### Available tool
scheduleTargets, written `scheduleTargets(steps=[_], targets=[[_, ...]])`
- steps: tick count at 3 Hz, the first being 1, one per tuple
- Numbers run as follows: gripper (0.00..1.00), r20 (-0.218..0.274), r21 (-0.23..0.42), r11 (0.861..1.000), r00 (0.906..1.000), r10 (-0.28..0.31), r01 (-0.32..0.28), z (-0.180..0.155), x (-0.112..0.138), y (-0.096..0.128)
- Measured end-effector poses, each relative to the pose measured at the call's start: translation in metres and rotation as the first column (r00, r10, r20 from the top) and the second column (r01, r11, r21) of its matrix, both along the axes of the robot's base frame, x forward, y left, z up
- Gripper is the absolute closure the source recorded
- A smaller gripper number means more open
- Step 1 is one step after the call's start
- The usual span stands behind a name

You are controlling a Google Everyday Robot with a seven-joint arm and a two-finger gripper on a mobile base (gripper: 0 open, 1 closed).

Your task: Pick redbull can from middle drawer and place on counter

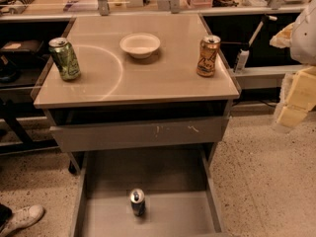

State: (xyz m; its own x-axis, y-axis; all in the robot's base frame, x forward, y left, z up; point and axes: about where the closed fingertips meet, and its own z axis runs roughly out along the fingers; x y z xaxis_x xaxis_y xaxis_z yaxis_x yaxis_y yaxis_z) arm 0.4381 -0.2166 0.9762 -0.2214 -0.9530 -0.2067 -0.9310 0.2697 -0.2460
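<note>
The redbull can [138,202] stands upright on the floor of the middle drawer [173,181], which is pulled out at the bottom of the view. The can is slim, dark blue and silver, with a silver top. The beige counter [163,78] with a faint white arc lies above it. My gripper [295,100], pale yellow below a white arm, hangs at the right edge. It is well to the right of the counter and high above the drawer, far from the can. It holds nothing that I can see.
On the counter stand a green can [64,58] at the left, a white bowl [140,45] at the back middle and an orange-gold can [208,56] at the right. A grey drawer with a scuffed front [140,132] sits above the middle drawer. A white shoe [22,217] is at the lower left.
</note>
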Motion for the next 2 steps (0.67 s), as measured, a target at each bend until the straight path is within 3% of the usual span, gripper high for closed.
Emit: scheduleTargets(steps=[1, 2], targets=[[0.0, 0.009, -0.006, 1.0, 1.0, -0.003, 0.003, -0.002, -0.003, 0.003], [0.0, 0.038, 0.017, 1.0, 0.9991, -0.017, 0.016, -0.016, -0.021, 0.032]])
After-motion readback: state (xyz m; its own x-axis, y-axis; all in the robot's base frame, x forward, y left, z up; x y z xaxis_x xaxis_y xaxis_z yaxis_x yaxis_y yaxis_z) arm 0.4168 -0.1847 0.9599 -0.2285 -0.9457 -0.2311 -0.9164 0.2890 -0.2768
